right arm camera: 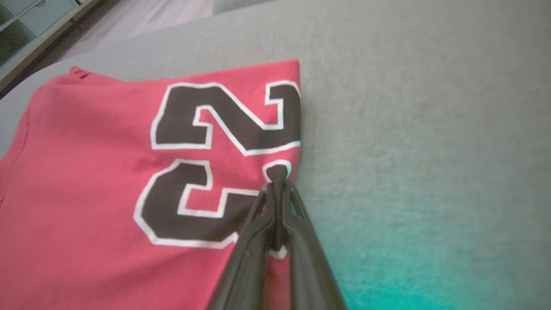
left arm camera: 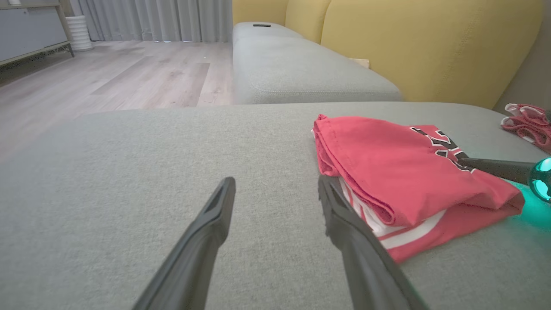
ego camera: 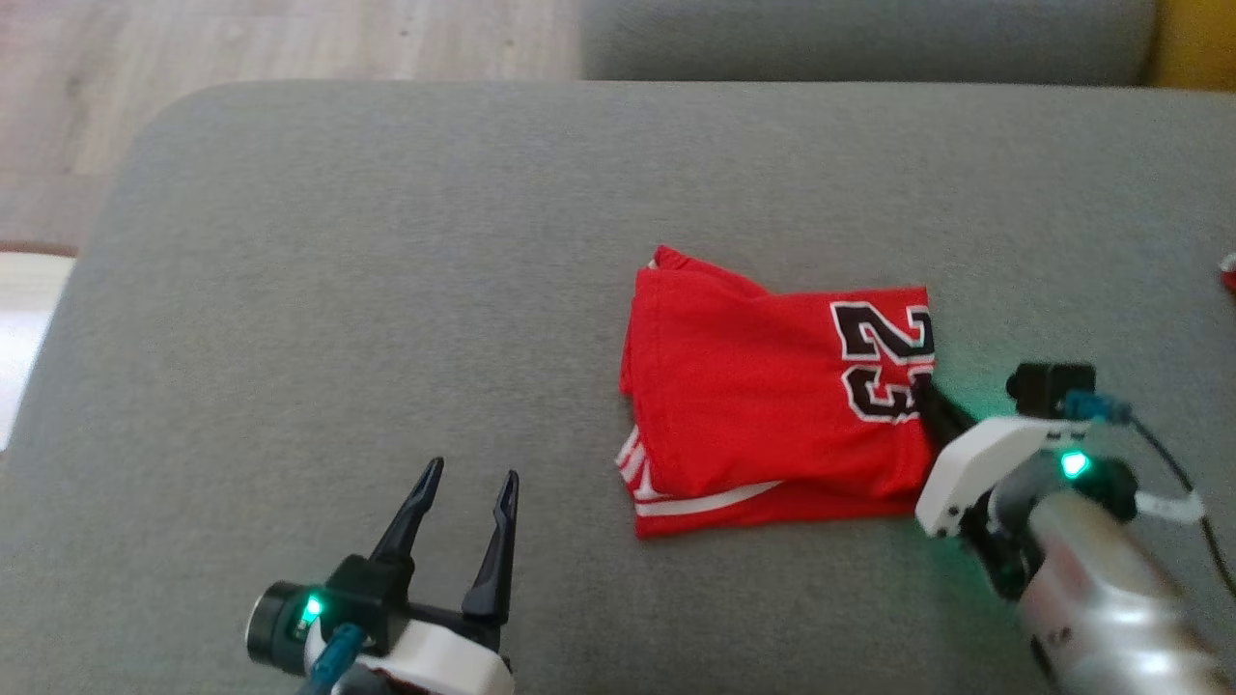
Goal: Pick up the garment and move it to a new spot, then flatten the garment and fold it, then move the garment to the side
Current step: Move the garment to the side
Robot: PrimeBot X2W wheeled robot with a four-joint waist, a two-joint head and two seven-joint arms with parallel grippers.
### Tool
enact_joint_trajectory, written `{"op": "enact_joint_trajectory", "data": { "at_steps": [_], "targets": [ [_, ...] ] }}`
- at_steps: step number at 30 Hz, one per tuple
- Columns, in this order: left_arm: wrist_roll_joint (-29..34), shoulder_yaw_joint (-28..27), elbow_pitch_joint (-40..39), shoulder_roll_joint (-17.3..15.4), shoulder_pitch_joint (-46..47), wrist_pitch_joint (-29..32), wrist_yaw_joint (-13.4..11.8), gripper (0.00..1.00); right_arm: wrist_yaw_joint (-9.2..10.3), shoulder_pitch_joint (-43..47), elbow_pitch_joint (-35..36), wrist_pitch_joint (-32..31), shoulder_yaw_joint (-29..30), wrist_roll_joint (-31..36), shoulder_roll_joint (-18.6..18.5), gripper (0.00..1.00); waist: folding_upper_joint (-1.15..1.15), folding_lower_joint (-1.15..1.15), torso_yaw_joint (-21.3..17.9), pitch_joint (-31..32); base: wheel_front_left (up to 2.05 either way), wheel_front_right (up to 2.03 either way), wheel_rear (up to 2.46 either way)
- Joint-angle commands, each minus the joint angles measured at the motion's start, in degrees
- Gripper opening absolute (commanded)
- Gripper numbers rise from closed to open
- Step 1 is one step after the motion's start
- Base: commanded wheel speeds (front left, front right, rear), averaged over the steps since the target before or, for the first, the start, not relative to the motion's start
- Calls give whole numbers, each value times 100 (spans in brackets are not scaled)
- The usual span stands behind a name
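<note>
- Right hand (right arm camera: pixel 277 178) is pinched closed on the right edge of the folded red jersey (ego camera: pixel 753 405).
- Left hand (ego camera: pixel 471 475) is spread wide and empty over the grey sofa seat (ego camera: pixel 338 290).

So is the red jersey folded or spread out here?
Folded: the red jersey lies in a compact stack with layered edges visible.

I'm in a home living room: a grey upholstered sofa seat (ego camera: pixel 386 290) lies near me, with yellow back cushions (left arm camera: pixel 430 47) far right, a pale wooden floor (left arm camera: pixel 129 77) to the left, and long grey curtains (left arm camera: pixel 172 19) and a low cabinet (left arm camera: pixel 26 30) far beyond.
</note>
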State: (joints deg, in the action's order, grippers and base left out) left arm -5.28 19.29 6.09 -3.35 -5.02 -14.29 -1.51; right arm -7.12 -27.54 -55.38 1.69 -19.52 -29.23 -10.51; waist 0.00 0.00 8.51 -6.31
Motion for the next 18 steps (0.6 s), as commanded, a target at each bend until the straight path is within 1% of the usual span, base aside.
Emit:
{"op": "enact_joint_trajectory", "data": {
  "at_steps": [1, 6, 12, 16, 18],
  "targets": [
    [-37, -208, -233, 46, 293, -71, -2, 100, -36, -309, 63, 141, -126, 37, -262, 0, 0, 0, -246, -140, 0, 0, 0],
    [-8, -230, -351, 46, 385, -71, 27, 100, -36, -907, 106, 261, -362, 396, -797, 0, 0, 0, -798, -393, 0, 0, 0],
    [88, -228, -442, 47, 548, -71, 117, 100, -36, -1675, 169, 197, -348, 764, -1407, 0, 0, 0, -1415, -709, 0, 0, 0],
    [168, -275, -474, 32, 675, -71, 171, 100, -36, -2142, 242, 100, -221, 992, -1700, 0, 0, 0, -1726, -920, 0, 0, 0],
    [188, -283, -481, 23, 710, -71, 189, 100, -36, -2249, 260, 75, -168, 1052, -1763, 0, 0, 0, -1779, -961, 0, 0, 0]
  ]
}}
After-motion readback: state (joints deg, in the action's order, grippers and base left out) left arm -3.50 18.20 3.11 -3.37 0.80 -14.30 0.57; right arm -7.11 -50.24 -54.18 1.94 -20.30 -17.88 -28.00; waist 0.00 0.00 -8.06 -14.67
